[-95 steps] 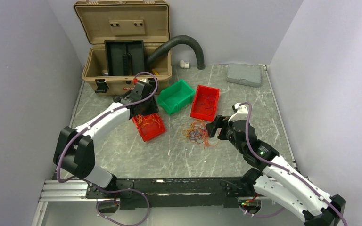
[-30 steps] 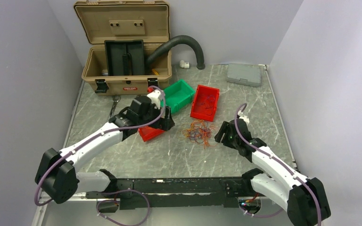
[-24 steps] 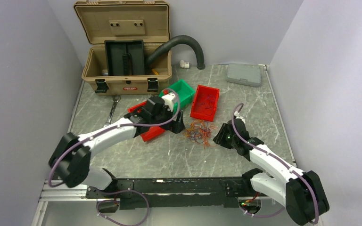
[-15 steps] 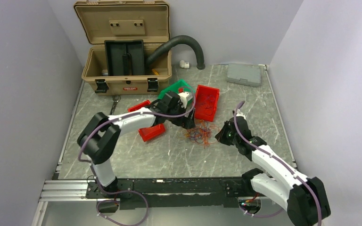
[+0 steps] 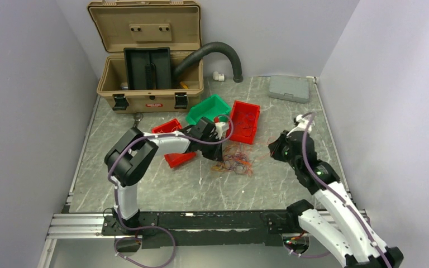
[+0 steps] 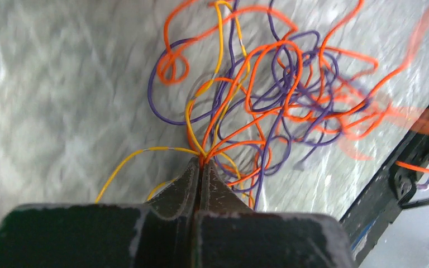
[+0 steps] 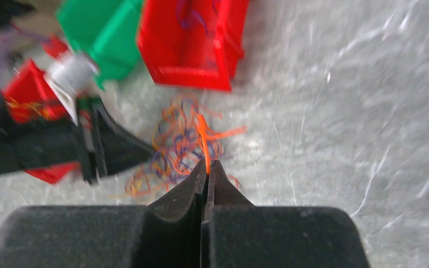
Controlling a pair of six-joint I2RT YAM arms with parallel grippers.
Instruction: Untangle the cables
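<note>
The cables (image 5: 236,162) form a loose tangle of orange, yellow and purple strands in the middle of the table. My left gripper (image 6: 201,163) is shut on several strands at the tangle's left edge (image 5: 219,157); the cables (image 6: 268,84) fan out from its tips. To the right of the tangle and above the table, my right gripper (image 7: 207,163) is shut on one orange strand. That strand runs from its tips back to the cables (image 7: 181,148). In the top view the right gripper (image 5: 274,149) sits clear of the pile.
A red bin (image 5: 244,120) and a green bin (image 5: 205,110) stand just behind the tangle. Another red bin (image 5: 174,157) lies under my left arm. An open tan case (image 5: 148,84) with a black hose (image 5: 223,51) stands at the back; a grey box (image 5: 289,87) sits back right.
My left arm swung right from the red bin to the tangle and shut on its strands. My right gripper shut on an orange strand and pulled up and to the right.
</note>
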